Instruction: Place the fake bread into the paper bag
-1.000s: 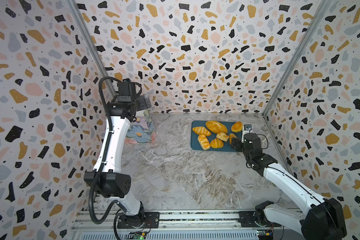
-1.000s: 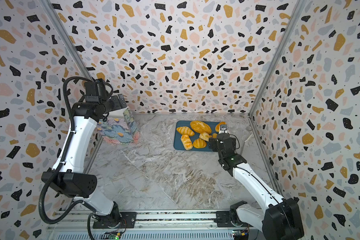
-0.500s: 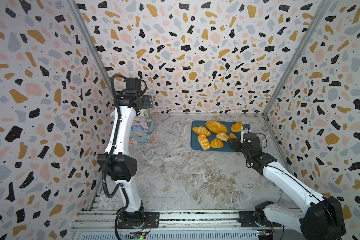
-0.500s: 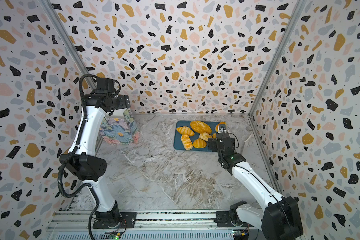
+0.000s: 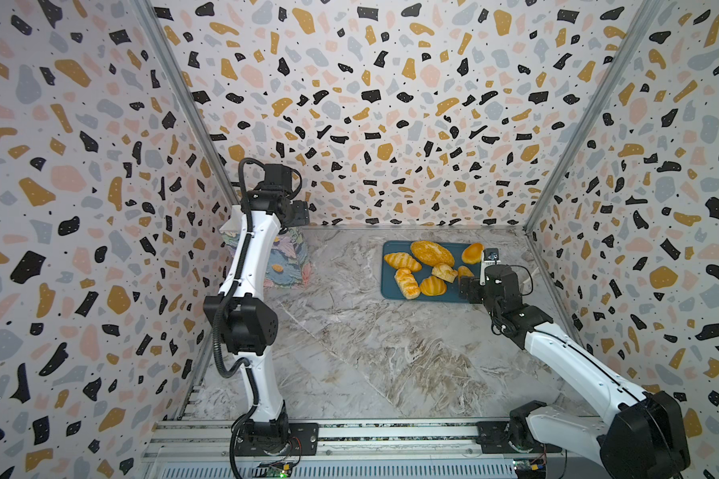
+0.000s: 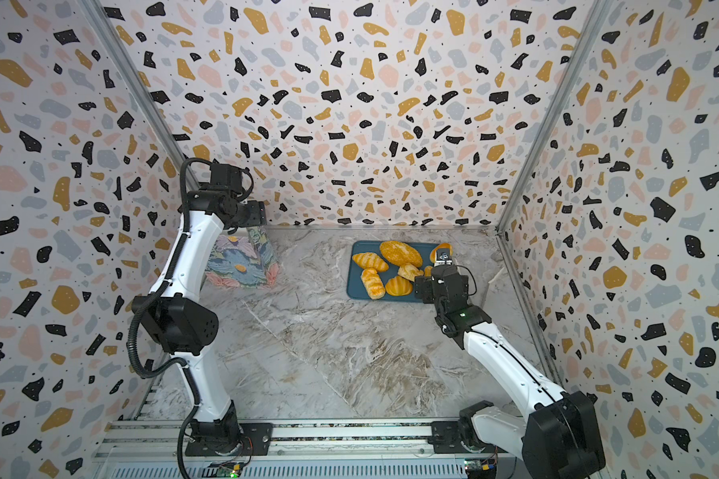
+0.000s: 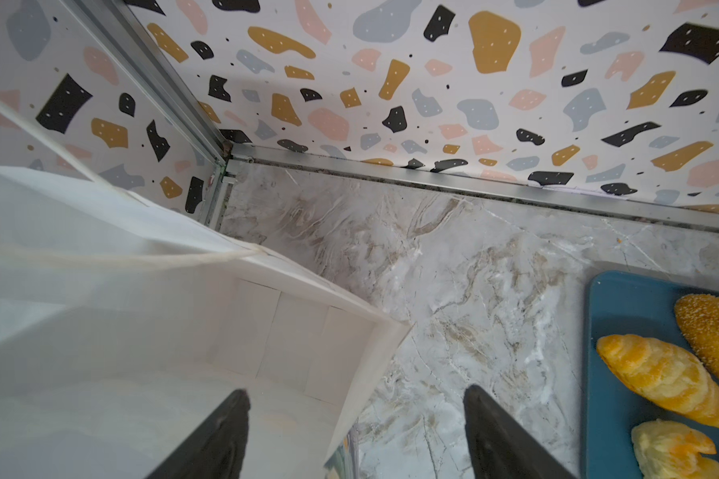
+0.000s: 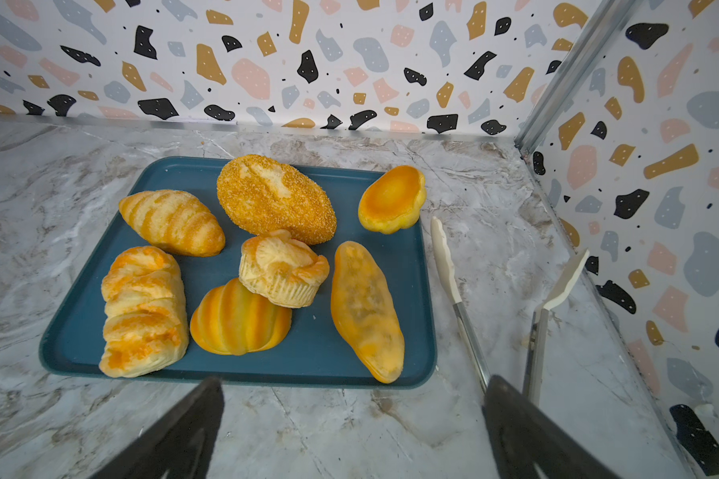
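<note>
Bread (image 8: 281, 269) all lies on the blue tray (image 8: 308, 361), seven pieces, none yet in the paper bag (image 7: 142, 331). The bag stands upright in the far corner on my left side, well apart from the tray. My left pincer (image 7: 356, 392) stands open astride the bag's side wall, one finger inside the white mouth and one outside. I judge the job here is to pinch that wall and hold the mouth steady. I should take paper only, clear of the cord handle (image 7: 121, 261), and neither drag the bag nor tip it. My right pincer (image 8: 354, 381) is open and empty at the tray's near edge, with tongs (image 8: 445, 257) lying just beside the tray. The long roll (image 8: 366, 311) at the near corner looks the easiest first pick, and I would close across its narrow width.
</note>
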Controlling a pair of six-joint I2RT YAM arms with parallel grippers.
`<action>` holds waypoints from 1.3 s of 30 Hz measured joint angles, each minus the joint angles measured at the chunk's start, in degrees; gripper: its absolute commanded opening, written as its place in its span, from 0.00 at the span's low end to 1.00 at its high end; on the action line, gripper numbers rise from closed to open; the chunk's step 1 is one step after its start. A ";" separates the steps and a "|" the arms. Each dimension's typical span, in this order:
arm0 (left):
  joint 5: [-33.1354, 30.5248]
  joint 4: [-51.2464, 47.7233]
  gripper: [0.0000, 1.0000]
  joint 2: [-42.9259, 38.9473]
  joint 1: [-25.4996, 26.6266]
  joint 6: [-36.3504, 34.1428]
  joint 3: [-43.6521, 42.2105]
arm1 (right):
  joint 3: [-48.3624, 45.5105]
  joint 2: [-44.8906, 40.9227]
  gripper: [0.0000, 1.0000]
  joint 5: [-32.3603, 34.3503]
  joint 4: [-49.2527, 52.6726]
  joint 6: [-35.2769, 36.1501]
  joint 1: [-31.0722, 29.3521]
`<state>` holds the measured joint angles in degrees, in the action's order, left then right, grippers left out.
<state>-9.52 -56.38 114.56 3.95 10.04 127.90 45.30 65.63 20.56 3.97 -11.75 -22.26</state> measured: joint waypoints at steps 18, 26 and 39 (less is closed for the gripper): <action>0.04 2.58 0.18 -0.02 0.11 0.20 -4.66 | 0.00 0.04 0.99 0.50 0.07 -1.07 0.00; 0.48 3.32 0.00 -0.31 0.61 0.66 -5.07 | 0.00 0.04 0.99 0.72 0.35 -1.09 0.00; 0.72 4.42 0.00 -2.67 4.11 3.82 -8.13 | 0.00 0.02 1.00 0.74 0.52 -1.36 0.00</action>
<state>-8.80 -51.96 111.90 8.05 13.87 119.77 45.30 65.65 21.30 4.49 -13.10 -22.26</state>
